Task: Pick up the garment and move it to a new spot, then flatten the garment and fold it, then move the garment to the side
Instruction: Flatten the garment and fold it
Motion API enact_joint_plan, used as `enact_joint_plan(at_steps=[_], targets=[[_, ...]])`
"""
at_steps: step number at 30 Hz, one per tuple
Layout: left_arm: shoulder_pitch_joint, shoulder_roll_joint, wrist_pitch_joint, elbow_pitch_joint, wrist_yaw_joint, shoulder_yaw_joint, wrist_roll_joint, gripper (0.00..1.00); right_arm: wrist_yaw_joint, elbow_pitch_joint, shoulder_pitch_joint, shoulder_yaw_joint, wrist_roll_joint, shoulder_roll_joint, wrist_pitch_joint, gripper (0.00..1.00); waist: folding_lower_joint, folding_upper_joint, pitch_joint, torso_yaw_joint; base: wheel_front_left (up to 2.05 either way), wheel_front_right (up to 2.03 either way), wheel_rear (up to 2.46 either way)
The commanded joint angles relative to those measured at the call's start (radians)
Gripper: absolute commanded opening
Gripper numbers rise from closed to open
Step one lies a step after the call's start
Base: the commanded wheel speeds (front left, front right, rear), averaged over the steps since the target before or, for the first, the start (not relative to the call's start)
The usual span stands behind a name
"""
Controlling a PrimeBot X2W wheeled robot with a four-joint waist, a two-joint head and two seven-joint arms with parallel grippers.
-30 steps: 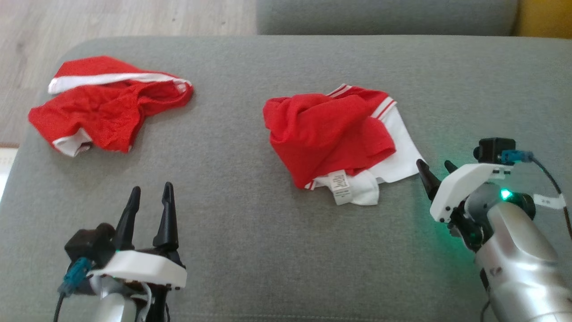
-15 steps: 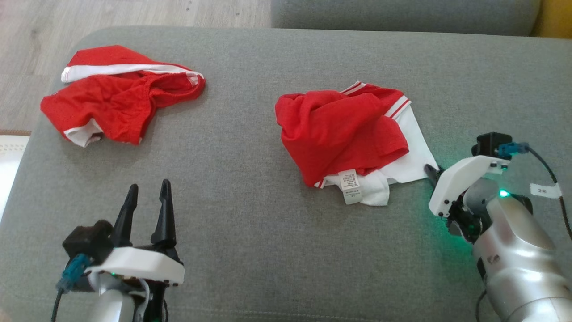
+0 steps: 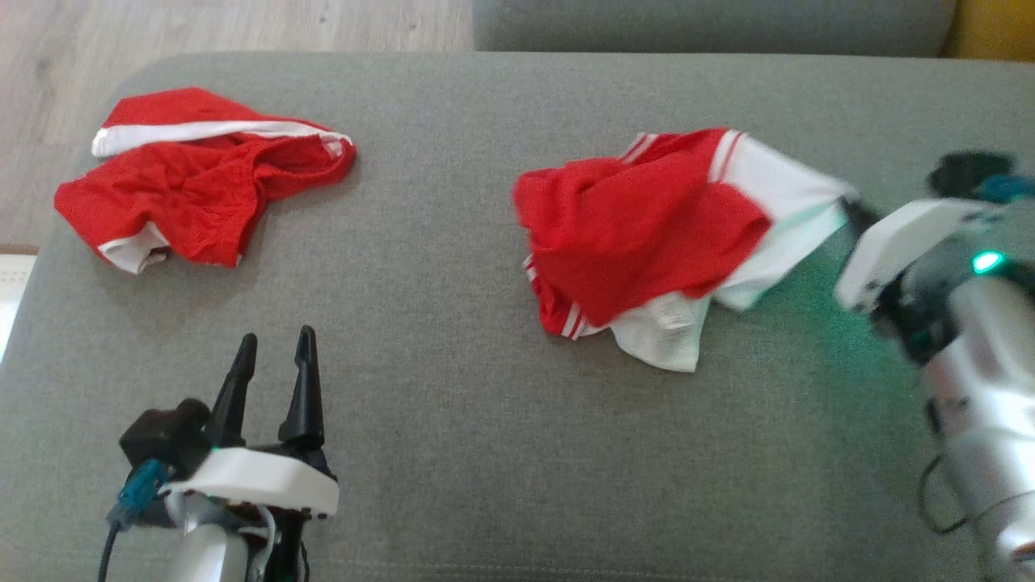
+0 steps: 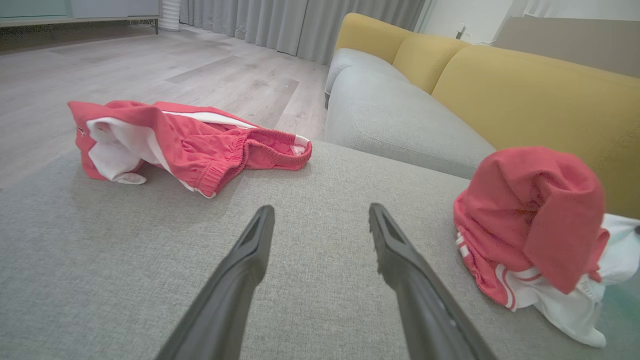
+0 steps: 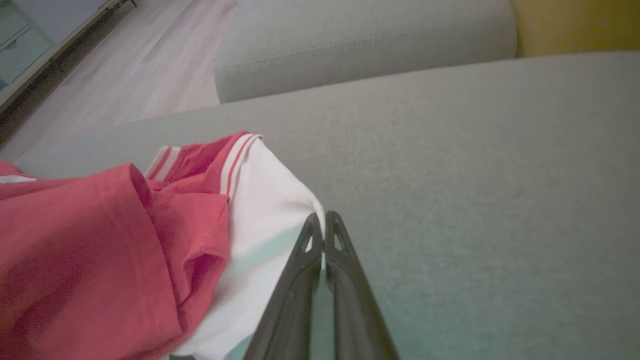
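A crumpled red and white garment (image 3: 647, 234) lies right of centre on the grey cushion (image 3: 453, 453). My right gripper (image 3: 851, 206) is shut on the garment's white corner (image 5: 280, 200) and holds that edge lifted and stretched to the right. In the right wrist view the two fingers (image 5: 305, 280) meet, pinching the white cloth at their tips (image 5: 322, 222). My left gripper (image 3: 273, 347) stands open near the front left, with nothing between its fingers (image 4: 235, 280). The left wrist view shows the garment (image 4: 535, 220) at its right.
A second red and white garment (image 3: 194, 190) lies bunched at the cushion's far left corner (image 4: 185, 140). Wooden floor (image 3: 242, 28) runs beyond the left edge. A grey seat (image 4: 400, 120) with yellow backrests (image 4: 530, 100) stands behind.
My right gripper closed on the garment's white corner and pulled it up and to the right, stretching the cloth. The left arm stayed still. The head camera shifted slightly.
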Motion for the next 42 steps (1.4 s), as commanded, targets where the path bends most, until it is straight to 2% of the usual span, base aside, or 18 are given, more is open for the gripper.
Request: enact_joint_plan(at_steps=[1, 3, 9, 13, 14, 15, 16, 22, 27, 33, 37, 42], targets=[[-0.046, 0.003, -0.012, -0.033, -0.005, 0.039, 0.010, 1.00, -0.001, -0.043, -0.048, 0.005, -0.007, -0.035, -0.007, 0.00, 0.0000, 0.0000, 0.012, 0.003, 0.00, 0.00, 0.00], [-0.049, 0.002, -0.012, -0.034, -0.006, 0.038, 0.010, 1.00, -0.001, -0.051, -0.059, -0.002, -0.012, -0.054, -0.006, 0.00, 0.0000, 0.0000, 0.021, 0.004, 0.00, 0.00, 0.00], [-0.083, -0.001, -0.012, -0.041, -0.013, 0.030, 0.016, 1.00, -0.001, -0.067, -0.155, -0.051, -0.071, -0.181, 0.007, 0.00, 0.0000, 0.0000, 0.110, 0.025, 0.00, 0.00, 0.00], [-0.117, -0.004, -0.012, -0.037, -0.019, 0.018, 0.017, 1.00, -0.001, -0.013, -0.235, -0.118, -0.143, -0.243, -0.012, 0.00, 0.0000, 0.0000, 0.165, 0.045, 0.00, 0.00, 0.00], [-0.125, -0.004, -0.012, -0.035, -0.021, 0.015, 0.017, 1.00, -0.001, 0.011, -0.250, -0.137, -0.159, -0.246, -0.016, 0.31, 0.0000, 0.0000, 0.173, 0.050, 0.00, 0.00, 0.00], [-0.131, -0.005, -0.012, -0.032, -0.022, 0.013, 0.016, 1.00, -0.001, 0.037, -0.261, -0.153, -0.174, -0.245, -0.018, 0.95, 0.0000, 0.0000, 0.178, 0.054, 0.00, 0.00, 0.00], [-0.136, -0.005, -0.012, -0.029, -0.023, 0.011, 0.016, 1.00, -0.001, 0.059, -0.270, -0.167, -0.190, -0.242, -0.023, 1.00, 0.0000, 0.0000, 0.180, 0.057, 0.00, 0.00, 0.00], [-0.141, -0.007, -0.012, -0.011, -0.024, 0.012, 0.016, 1.00, -0.001, 0.125, -0.272, -0.218, -0.249, -0.184, -0.124, 1.00, 0.0000, 0.0000, 0.151, 0.049, 0.00, 0.00, 0.00], [-0.126, -0.007, -0.012, -0.006, -0.026, 0.020, 0.021, 1.00, -0.001, 0.102, -0.229, -0.169, -0.237, -0.112, -0.211, 1.00, 0.0000, 0.0000, 0.092, 0.014, 0.00, 0.00, 0.00], [-0.094, -0.007, -0.012, 0.001, -0.024, 0.026, 0.023, 1.00, -0.001, 0.018, -0.102, -0.061, -0.151, -0.034, -0.254, 1.00, 0.0000, 0.0000, 0.012, -0.032, 0.00, 0.00, 0.00], [-0.073, -0.008, -0.012, 0.000, -0.023, 0.027, 0.021, 1.00, -0.001, -0.057, -0.005, 0.012, -0.070, -0.017, -0.248, 1.00, 0.0000, 0.0000, -0.018, -0.049, 0.00, 0.00, 0.00], [-0.060, -0.008, -0.012, -0.001, -0.019, 0.019, 0.016, 1.00, -0.001, -0.125, 0.063, 0.056, 0.009, -0.024, -0.218, 1.00, 0.0000, 0.0000, -0.031, -0.055, 0.00, 0.00, 0.00]])
